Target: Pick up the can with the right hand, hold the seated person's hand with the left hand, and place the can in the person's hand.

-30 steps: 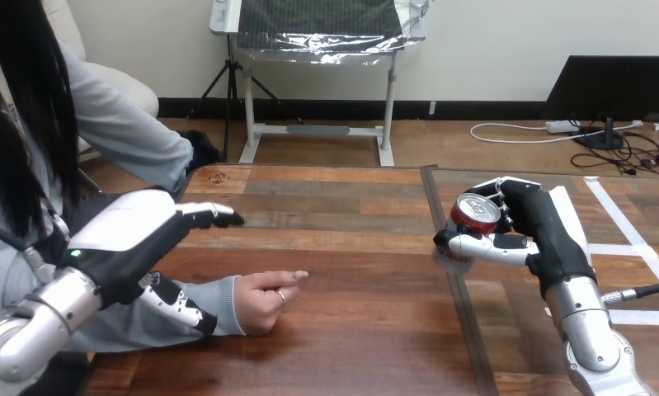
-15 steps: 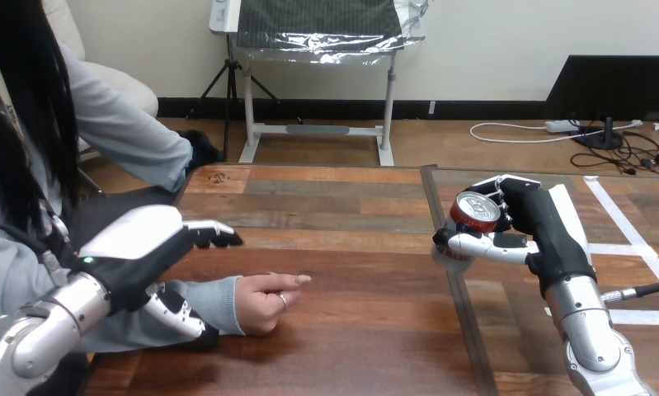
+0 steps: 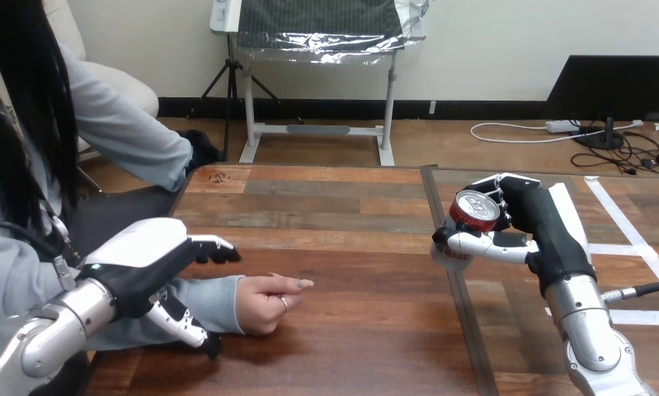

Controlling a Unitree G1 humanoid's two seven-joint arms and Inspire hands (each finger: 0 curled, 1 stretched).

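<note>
Operator: Report the location of the can (image 3: 474,214).

Technician: The can is in the right hand (image 3: 542,221), above the right half of the wooden table (image 3: 350,206) and clear of its surface. It is well apart from the person's hand (image 3: 266,299).

Operator: Describe the can.

Technician: Red upper body, silver lid with a pull tab. It is tilted, with the lid facing up and toward the camera. The lower end is partly covered by the hand and is not sharp enough to describe.

Operator: State of the right hand?

Technician: Closed around the can. The thumb wraps across the front of the body below the lid, the fingers are behind it, and the black palm sits to the right of it.

Operator: State of the left hand (image 3: 140,252)?

Technician: Spread and holding nothing. Its fingers reach out with the tips bent down, above the grey sleeve (image 3: 206,295) just behind the person's wrist. Its thumb (image 3: 181,320) sits on the near side of the sleeve. Contact with the sleeve cannot be confirmed.

Operator: And the person's hand?

Technician: It rests on the table at the view's left, loosely curled, with one finger pointing to the right. It holds nothing.
</note>
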